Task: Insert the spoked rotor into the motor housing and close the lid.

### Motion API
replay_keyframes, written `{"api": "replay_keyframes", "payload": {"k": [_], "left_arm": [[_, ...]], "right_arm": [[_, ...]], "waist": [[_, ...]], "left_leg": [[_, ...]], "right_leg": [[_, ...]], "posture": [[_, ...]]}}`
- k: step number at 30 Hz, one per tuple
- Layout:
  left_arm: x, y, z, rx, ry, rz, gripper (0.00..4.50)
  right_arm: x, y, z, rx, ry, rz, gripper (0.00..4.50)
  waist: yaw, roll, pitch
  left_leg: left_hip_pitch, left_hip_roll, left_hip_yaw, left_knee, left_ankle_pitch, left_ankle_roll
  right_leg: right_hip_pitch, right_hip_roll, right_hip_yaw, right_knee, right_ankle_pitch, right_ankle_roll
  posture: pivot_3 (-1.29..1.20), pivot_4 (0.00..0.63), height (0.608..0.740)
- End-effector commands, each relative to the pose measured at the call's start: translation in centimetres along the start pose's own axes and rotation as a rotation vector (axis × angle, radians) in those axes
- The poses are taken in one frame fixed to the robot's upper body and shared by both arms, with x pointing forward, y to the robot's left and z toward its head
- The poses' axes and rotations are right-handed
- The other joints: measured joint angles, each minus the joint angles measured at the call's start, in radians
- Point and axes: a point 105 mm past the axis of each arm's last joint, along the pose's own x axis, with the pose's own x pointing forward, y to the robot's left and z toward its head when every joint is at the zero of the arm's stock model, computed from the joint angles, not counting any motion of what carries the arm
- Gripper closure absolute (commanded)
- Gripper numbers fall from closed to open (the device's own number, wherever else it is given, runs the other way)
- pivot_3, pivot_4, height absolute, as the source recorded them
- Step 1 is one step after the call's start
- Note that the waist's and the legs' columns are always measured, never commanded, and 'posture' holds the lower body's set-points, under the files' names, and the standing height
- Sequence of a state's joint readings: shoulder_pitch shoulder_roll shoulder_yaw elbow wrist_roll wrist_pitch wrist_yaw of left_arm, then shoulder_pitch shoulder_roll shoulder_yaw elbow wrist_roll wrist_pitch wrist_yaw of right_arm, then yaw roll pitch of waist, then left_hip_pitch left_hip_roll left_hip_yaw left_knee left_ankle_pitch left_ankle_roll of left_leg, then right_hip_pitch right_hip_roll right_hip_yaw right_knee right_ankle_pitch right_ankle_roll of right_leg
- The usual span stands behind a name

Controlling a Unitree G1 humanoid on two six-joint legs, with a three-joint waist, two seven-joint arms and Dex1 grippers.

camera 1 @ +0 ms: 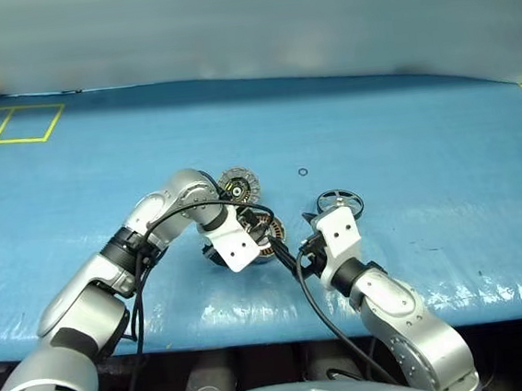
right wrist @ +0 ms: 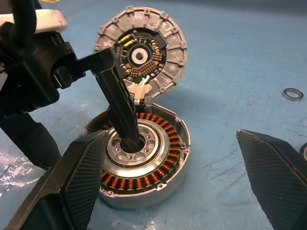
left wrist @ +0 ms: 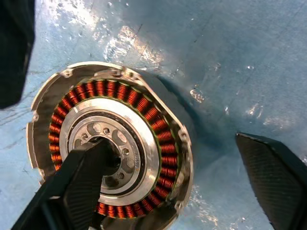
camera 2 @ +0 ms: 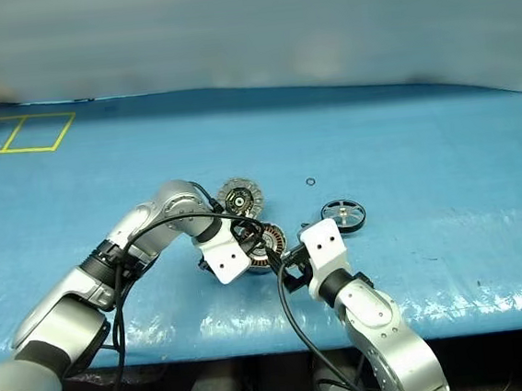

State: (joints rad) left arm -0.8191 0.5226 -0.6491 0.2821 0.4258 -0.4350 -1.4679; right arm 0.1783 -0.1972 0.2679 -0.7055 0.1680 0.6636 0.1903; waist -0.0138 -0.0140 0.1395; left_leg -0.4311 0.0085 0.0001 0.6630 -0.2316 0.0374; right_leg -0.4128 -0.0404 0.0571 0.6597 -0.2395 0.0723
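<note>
Right wrist view shows left gripper (right wrist: 103, 124) spread, one finger (right wrist: 120, 112) in motor housing (right wrist: 144, 163) bore, right gripper (right wrist: 177, 182) spread beside it; spoked rotor (camera 1: 339, 201) lies apart; lifting risks snagging housing

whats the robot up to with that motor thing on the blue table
It is assembling a motor. The motor housing sits open on the blue table, its lid swung back. The left gripper points down with one finger in the housing's centre hole. The right gripper hovers open beside it. The spoked rotor lies untouched on the table, not yet inserted.
</note>
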Motion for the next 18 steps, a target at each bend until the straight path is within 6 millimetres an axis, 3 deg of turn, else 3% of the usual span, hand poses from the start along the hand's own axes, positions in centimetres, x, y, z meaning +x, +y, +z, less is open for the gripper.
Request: {"api": "replay_keyframes", "payload": {"k": [1,11,18], "left_arm": [[-2.0,1.3,1.0,0.045,-0.001,0.055,0.02],[-4.4,0.9,1.7,0.048,0.006,0.066,0.02],[-7.5,1.5,2.6,-0.141,-0.116,0.257,0.02]], "right_arm": [[0.0,-0.2,0.8,-0.006,-0.039,0.0,0.0],[-1.2,-1.3,0.9,-0.03,-0.021,0.015,0.0],[-2.4,-3.5,3.3,-0.069,-0.072,-0.015,0.0]], "waist": [[0.0,0.0,0.001],[-0.006,0.0,0.007],[-0.008,0.0,0.008]], "left_leg": [[-0.001,0.0,0.0,0.0,0.0,0.0],[0.0,-0.001,-0.001,0.001,0.0,0.0],[0.0,-0.001,-0.001,0.002,0.0,0.0]], "right_leg": [[0.0,0.0,0.0,0.0,-0.001,0.0],[0.002,0.0,0.0,0.0,-0.006,-0.001],[0.002,0.0,0.0,0.0,-0.005,0.0]], "posture": [[0.0,0.15,0.74],[0.0,0.15,0.74],[0.0,0.15,0.74]]}}
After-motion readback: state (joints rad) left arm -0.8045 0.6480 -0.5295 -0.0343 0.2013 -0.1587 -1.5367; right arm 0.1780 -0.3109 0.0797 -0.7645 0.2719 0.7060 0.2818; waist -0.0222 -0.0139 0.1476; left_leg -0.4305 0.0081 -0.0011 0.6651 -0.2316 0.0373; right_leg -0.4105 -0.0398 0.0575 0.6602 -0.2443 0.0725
